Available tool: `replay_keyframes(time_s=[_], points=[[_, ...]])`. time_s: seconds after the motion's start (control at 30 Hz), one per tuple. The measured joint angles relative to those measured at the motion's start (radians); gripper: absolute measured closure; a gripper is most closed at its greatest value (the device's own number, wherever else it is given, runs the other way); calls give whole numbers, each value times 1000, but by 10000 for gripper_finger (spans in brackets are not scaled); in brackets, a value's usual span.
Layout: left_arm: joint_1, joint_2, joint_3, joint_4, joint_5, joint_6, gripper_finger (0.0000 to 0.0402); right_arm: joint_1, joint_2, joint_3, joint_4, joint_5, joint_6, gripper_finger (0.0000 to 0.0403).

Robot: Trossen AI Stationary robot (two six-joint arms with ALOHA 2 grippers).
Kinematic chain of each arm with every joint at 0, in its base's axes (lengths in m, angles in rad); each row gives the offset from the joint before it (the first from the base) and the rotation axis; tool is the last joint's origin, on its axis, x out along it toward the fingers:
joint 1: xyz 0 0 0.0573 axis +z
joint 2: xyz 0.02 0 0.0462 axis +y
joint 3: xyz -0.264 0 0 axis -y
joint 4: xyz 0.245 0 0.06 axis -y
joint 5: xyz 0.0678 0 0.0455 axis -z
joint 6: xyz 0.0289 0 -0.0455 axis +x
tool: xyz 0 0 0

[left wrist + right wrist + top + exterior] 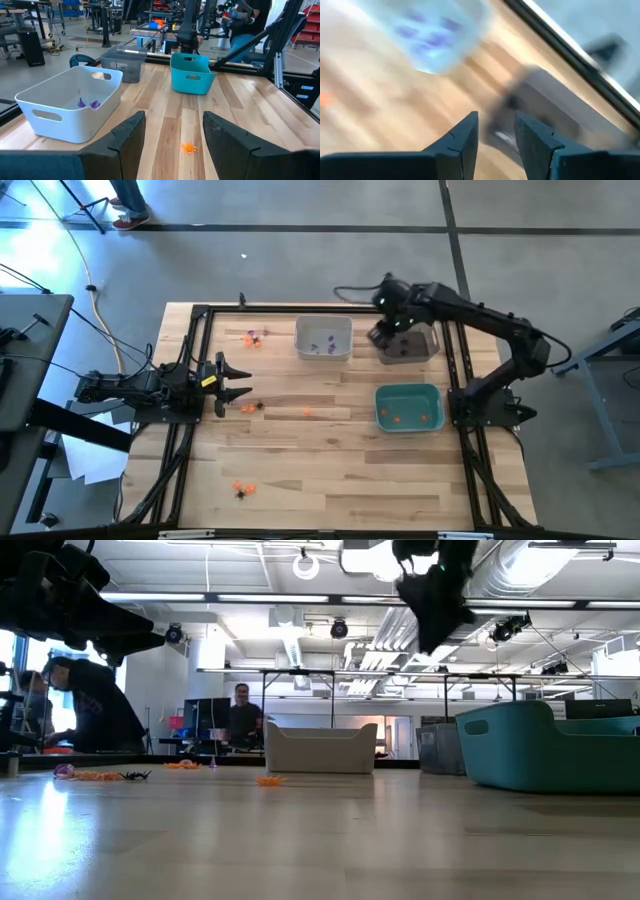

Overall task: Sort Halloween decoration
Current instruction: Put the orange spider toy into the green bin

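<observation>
Tiny orange, purple and black trinkets lie scattered on the wooden table: a cluster (258, 335) near the far left, an orange and black pair (250, 407) beside my left gripper, one orange piece (307, 412) (188, 147) mid-table, and another pair (240, 490) near the front. Purple ones lie in the white bin (323, 337) (87, 104), orange ones in the teal bin (408, 406). My left gripper (232, 385) (175, 135) hovers open at the table's left. My right gripper (385, 332) (495, 132) hangs above the dark bin (408, 345), fingers slightly apart, nothing seen between them.
The three bins stand on the table's far and right part: white (70, 107), dark (122, 62), teal (191, 74). A black frame rail (200, 360) runs along the table's sides. People sit at desks in the room behind (240, 715). Bare wood lies between the bins and the near edge.
</observation>
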Motion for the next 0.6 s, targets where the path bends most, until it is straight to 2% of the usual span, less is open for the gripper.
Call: replay_keyframes(time_s=[0.1,0.3,0.47,0.6], points=[[0,0,0,0,0,0,216,125,1,3,104,-32,15,281],[0,0,0,0,0,0,216,330,46,5,280,2,49,281],[0,0,0,0,0,0,216,429,79,5,388,-4,62,281],[0,0,0,0,0,0,216,463,125,5,451,30,71,281]])
